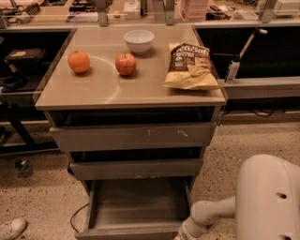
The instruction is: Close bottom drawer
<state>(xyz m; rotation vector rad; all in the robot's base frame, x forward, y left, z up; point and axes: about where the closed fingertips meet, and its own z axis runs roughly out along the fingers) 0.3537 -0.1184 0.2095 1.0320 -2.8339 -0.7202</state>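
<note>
A: Biggest things first?

B: Pale speckled floor (40, 187) all round. Cluttered benches (56, 11) run across the back of the room, far above the gripper (184, 233). The gripper sits at the very bottom edge, on a smooth white arm (211, 213) that reaches in from the rounded white robot body (269, 197) to its right. Released or clenched: cannot tell, since the edge cuts it off.

A: The cabinet?

B: Grey-brown cabinet (213, 117), boxy and matte, up and left of the gripper. Its flat top (93, 91) carries a faint curved mark. The top drawer front (131, 137) is the widest, with white scratches. The middle drawer front (136, 168) is plain. There is a dark gap above each.

A: The task drawer?

B: The bottom drawer (136, 206) stands well out: a wide shallow tray with a plain flat front. Its right front corner is just left of the gripper. Contact: cannot tell.

A: Small items?

B: All on the top, well above the gripper: a crinkled chip bag (190, 65) lying flat, a round white bowl (138, 40), a red apple (125, 63), and an orange (78, 61) furthest left. A white shoe (11, 228) lies on the floor far to the gripper's left.
</note>
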